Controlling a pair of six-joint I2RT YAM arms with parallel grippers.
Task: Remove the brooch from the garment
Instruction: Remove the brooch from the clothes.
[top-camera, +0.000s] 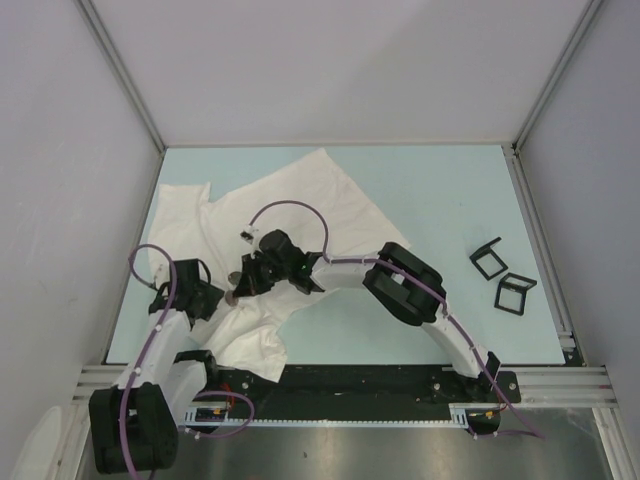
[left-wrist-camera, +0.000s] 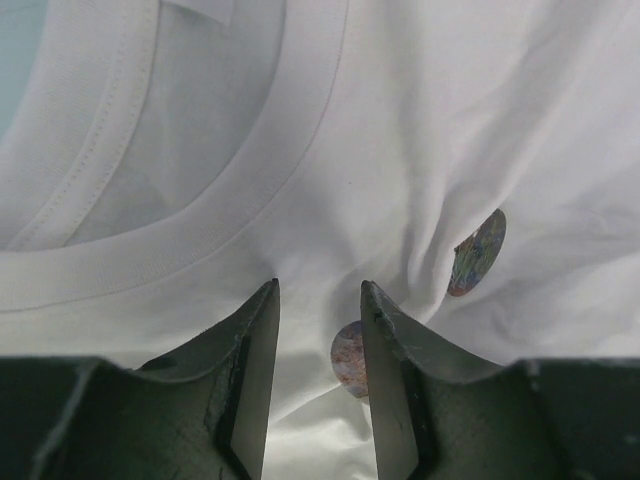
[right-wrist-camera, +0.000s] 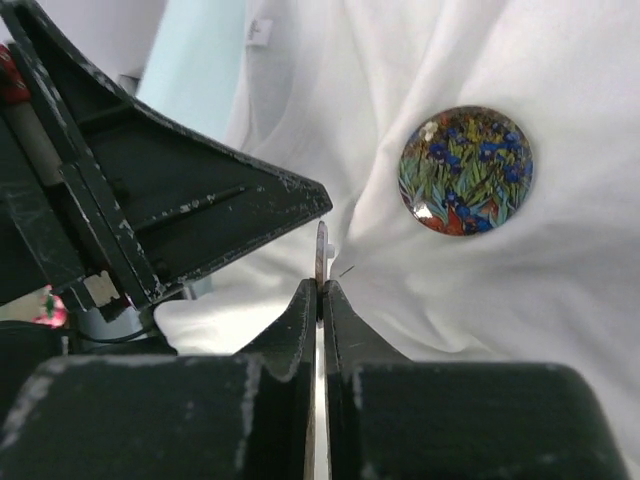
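The white garment (top-camera: 290, 195) lies crumpled on the pale blue table (top-camera: 430, 190). It fills the left wrist view (left-wrist-camera: 400, 120) and the right wrist view (right-wrist-camera: 500, 300). A round floral brooch (right-wrist-camera: 466, 170) sits on the cloth, seen edge-tilted in the left wrist view (left-wrist-camera: 478, 253). My right gripper (right-wrist-camera: 321, 288) is shut on the rim of a second thin round brooch (right-wrist-camera: 321, 250), seen edge-on. That brooch (left-wrist-camera: 350, 358) shows between the fingers of my open left gripper (left-wrist-camera: 318, 320), which stands over the cloth just below the collar (left-wrist-camera: 200, 215). In the top view both grippers, left (top-camera: 222, 297) and right (top-camera: 242, 284), meet over the shirt.
Two black square frames (top-camera: 487, 260) (top-camera: 516, 292) lie at the table's right side. Grey walls enclose the table on three sides. My left gripper's black finger (right-wrist-camera: 200, 200) sits close beside the right gripper's tips.
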